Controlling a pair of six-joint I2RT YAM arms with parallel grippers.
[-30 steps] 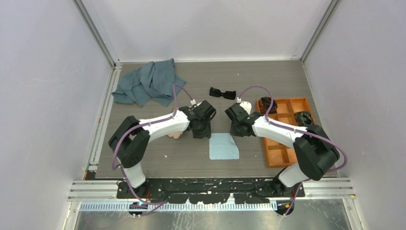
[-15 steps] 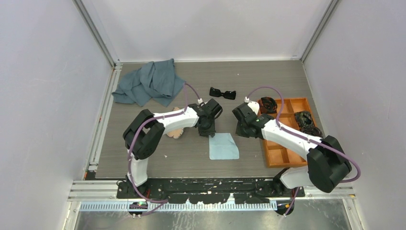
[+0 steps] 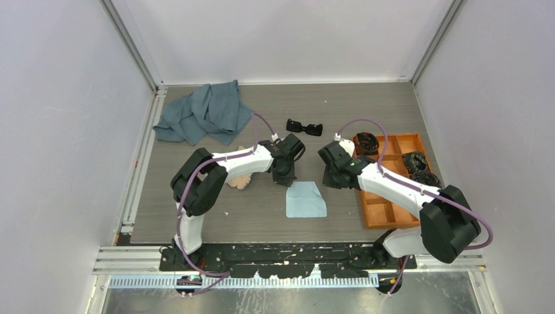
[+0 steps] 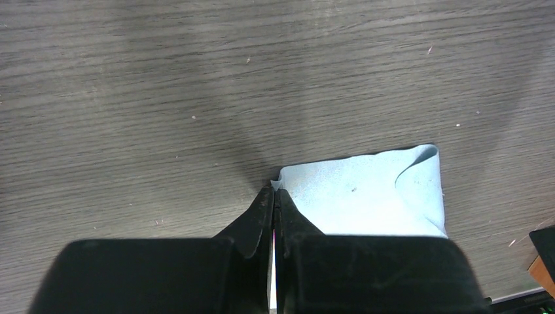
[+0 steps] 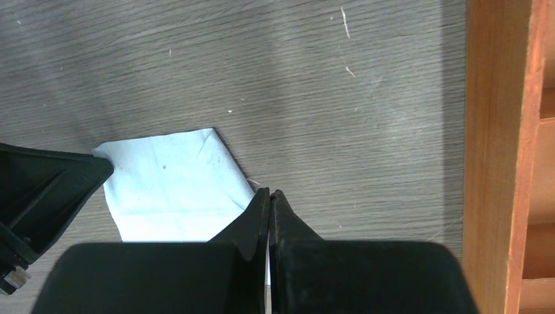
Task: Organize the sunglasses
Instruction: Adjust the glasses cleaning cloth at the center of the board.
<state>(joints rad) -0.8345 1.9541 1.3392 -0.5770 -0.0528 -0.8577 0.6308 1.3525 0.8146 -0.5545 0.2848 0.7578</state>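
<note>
Down at the bench, the left end effector is clenched, its fingertips pinching the far-left corner of a light blue cloth that lies flat apart from a curled far-right corner. Opposite it, the right end effector is also clenched, its tips in the air to the right of the cloth, clear of its right edge. Beyond both end effectors, toward the far side, the sunglasses lie on the bench with nothing touching them, apart from the cloth. To the right stands an orange wooden tray with black coiled bundles in its far compartments. A crumpled grey-blue towel sits at the far left. A pale object shows partly under the left arm.
</note>
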